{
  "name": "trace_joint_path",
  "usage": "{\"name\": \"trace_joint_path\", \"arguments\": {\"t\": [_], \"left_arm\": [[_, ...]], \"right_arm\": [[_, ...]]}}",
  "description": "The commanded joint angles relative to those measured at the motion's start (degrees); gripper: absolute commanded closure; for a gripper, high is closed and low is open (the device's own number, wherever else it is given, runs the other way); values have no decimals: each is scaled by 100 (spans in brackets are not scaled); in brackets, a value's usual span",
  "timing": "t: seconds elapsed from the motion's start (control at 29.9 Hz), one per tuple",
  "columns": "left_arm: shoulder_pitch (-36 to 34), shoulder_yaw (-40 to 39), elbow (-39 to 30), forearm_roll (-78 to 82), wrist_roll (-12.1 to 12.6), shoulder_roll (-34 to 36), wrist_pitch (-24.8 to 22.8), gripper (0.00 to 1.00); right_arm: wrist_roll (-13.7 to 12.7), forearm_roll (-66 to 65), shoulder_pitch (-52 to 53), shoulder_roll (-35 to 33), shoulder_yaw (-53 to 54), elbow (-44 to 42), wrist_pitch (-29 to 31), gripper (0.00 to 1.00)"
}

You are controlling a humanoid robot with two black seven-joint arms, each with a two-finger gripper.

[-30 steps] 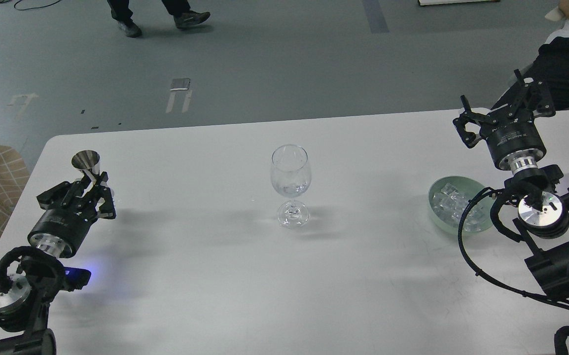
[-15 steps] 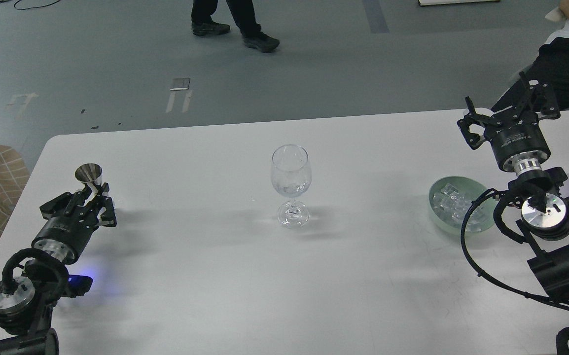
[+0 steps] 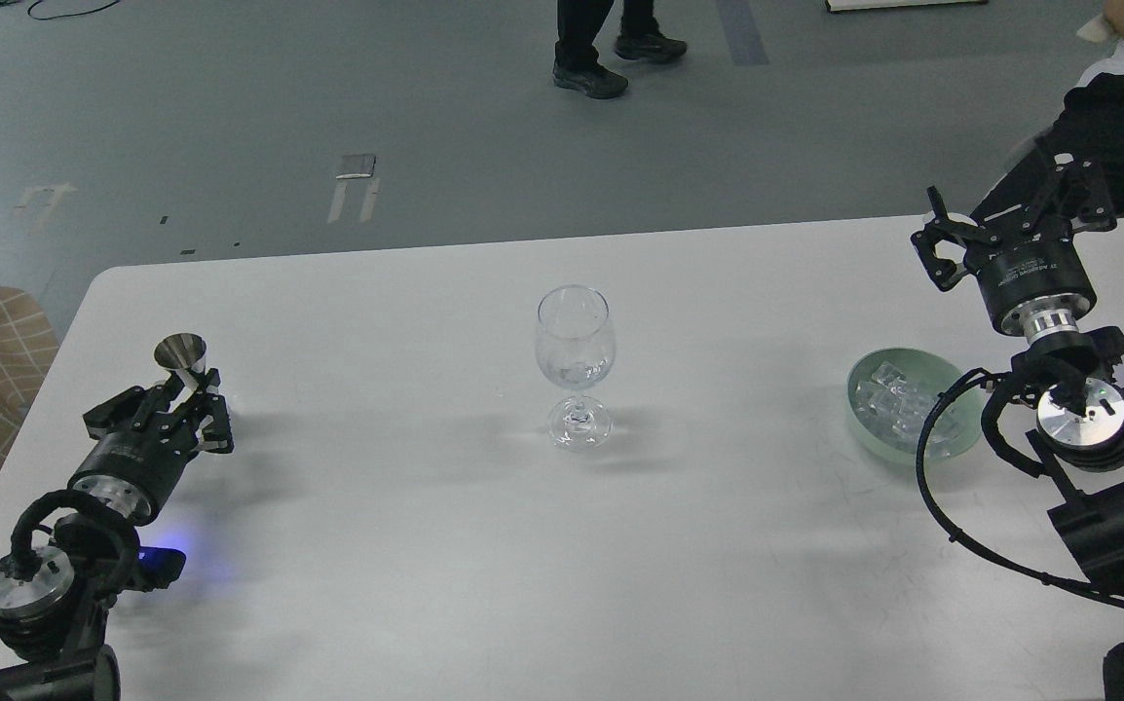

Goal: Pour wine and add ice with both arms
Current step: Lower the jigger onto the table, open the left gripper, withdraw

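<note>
1. Taking the wine glass (image 3: 574, 365) at the middle of the white table (image 3: 406, 545) as our landmark, we found our left gripper (image 3: 194, 401) far to its left, low over the tabletop.
2. Its fingers sat around the foot of a small steel measuring cup (image 3: 181, 354), which they held upright.
3. The glass stood upright and apart from both arms, with what looked like a little clear content low in the bowl; whether liquid or a cube we could not make out.
4. Well to the right of the glass lay the pale green bowl (image 3: 866, 419), and the ice (image 3: 891, 399) was heaped inside it, partly behind our right arm's cable.
5. Our right gripper (image 3: 1010, 219) hung beyond the bowl, farther from the glass, its claw spread wide and holding nothing.
6. We judged our left arm to be setting the measuring cup down, with the right arm waiting out at the side.
7. Adding ice would call for bringing the right claw down into the bowl, pinching one slippery cube, then carrying it over the rim of the glass.
</note>
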Motion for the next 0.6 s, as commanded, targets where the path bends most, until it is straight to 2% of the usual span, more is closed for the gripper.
{"name": "trace_joint_path", "arguments": {"t": [0.0, 0.23, 0.43, 0.47, 0.5, 0.57], "left_arm": [[10, 0, 0, 7, 1, -7, 9, 64], [45, 8, -9, 25, 18, 19, 0, 60], [36, 8, -35, 25, 36, 19, 0, 52], [36, 8, -70, 34, 27, 19, 0, 46], [36, 8, -88, 34, 18, 10, 9, 31], [45, 8, -105, 34, 27, -16, 0, 20]], "right_arm": [[-2, 0, 1, -1, 4, 0, 3, 0], [-2, 0, -8, 8, -5, 0, 3, 0], [-2, 0, -8, -1, 4, 9, 3, 0], [-2, 0, -8, -1, 4, 0, 3, 0], [-2, 0, -8, -1, 4, 0, 3, 0], [-2, 0, -8, -1, 4, 0, 3, 0]]}}
